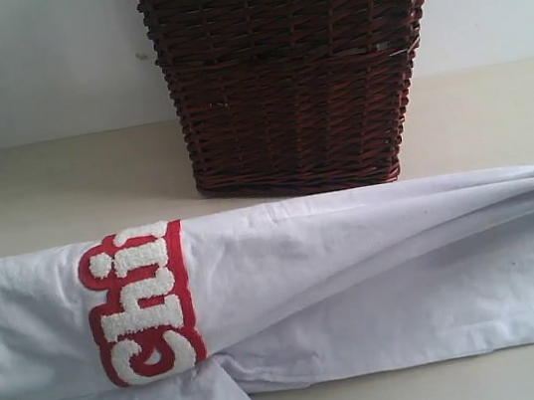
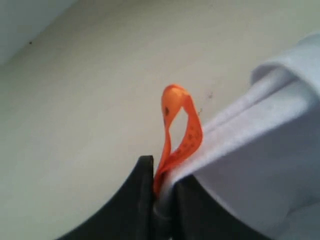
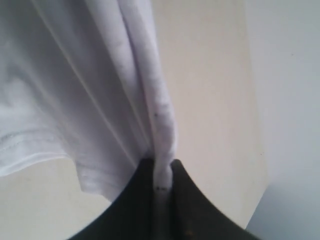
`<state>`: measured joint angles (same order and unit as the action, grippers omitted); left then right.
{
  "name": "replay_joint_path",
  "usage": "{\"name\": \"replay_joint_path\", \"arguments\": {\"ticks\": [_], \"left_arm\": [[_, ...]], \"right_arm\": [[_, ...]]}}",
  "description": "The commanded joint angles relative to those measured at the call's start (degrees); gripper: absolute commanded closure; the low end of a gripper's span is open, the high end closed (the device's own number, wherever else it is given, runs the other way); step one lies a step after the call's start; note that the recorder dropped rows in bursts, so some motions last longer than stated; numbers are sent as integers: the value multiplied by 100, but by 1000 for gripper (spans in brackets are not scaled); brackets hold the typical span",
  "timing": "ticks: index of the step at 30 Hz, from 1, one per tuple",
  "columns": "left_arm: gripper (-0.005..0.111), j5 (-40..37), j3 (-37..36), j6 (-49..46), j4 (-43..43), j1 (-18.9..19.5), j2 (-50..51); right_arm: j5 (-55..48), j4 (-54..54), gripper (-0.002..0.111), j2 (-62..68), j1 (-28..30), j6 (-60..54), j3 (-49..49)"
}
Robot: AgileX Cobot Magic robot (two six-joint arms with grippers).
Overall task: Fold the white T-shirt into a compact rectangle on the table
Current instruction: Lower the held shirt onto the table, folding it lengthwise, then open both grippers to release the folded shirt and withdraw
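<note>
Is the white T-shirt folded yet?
Half-folded: the white T-shirt is doubled over lengthwise, its ends pinched by the left gripper and right gripper.

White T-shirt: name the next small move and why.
Probably lower both arms together, laying the fold flat on the table. The left gripper pinches the white T-shirt at its orange neck tag, the right gripper its other end, cloth stretched between.

- left tool (image 2: 161,172): two matte black fingers (image 2: 127,205), curved outer edges, tapering to narrow tips
- right tool (image 3: 161,169): same black curved tapering fingers (image 3: 134,202)
</note>
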<state>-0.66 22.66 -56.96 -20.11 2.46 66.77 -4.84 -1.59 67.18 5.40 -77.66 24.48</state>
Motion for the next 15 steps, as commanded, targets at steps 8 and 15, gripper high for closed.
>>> {"name": "replay_joint_path", "arguments": {"ticks": [8,15], "left_arm": [[104,1396,-3,32,323,37,1357],[48,1795,-3,40,471,37,1661]], "right_arm": [[1163,-834,78,898,57,-6,-19],[1319,-923,57,884,57,-6,-19]]}}
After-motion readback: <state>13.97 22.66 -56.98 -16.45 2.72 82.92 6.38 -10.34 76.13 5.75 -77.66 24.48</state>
